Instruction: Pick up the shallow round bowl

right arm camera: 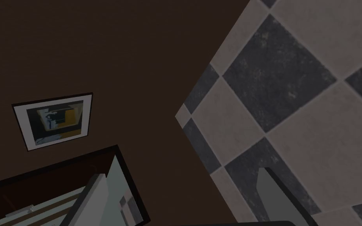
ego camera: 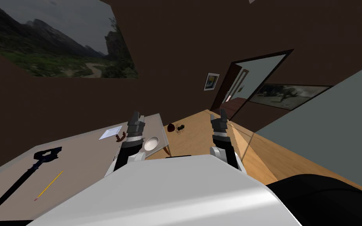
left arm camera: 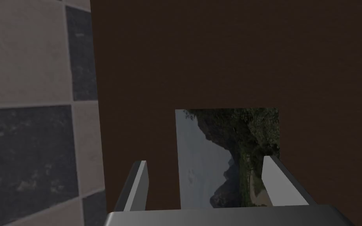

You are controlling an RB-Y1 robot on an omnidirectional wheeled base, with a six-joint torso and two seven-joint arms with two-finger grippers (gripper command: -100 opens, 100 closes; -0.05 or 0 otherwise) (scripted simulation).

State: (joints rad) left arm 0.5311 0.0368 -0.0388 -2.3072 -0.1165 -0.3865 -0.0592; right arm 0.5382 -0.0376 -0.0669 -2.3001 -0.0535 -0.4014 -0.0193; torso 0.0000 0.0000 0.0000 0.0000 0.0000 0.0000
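Several things are laid out on the pale brown surface [ego camera: 78, 157]. Toward its left end a long black implement [ego camera: 19, 182] with a handle is seen lying slantwise, its handle end turned to the far edge. Just beside it, closer to the near edge, a thin yellow pencil [ego camera: 49, 185] is laid at much the same slant. Further right, close to the far edge, a white sheet of paper [ego camera: 110, 132] is placed flat. A small red-brown thing [ego camera: 120, 137], too small to be identified, is found just beside the sheet.

The left tool [ego camera: 136, 114] is held raised over the right end of the surface, next to that red-brown thing. Its fingers [left arm camera: 139, 184] are seen in the left wrist view standing well apart, and nothing is gripped between them.

The shallow round bowl [ego camera: 151, 143], white, is set upright on the surface near its right edge, toward the near right corner. It is just beside the left forearm and is touched by neither tool.

Past the right edge, on the wooden floor [ego camera: 200, 133], a dark red-brown lump [ego camera: 171, 127] is seen with dark specks scattered beside it. Furthest right, the right tool [ego camera: 222, 115] is held raised over the floor, well apart from the bowl. Its fingers [right arm camera: 274, 192] are likewise spread wide, with nothing grasped.
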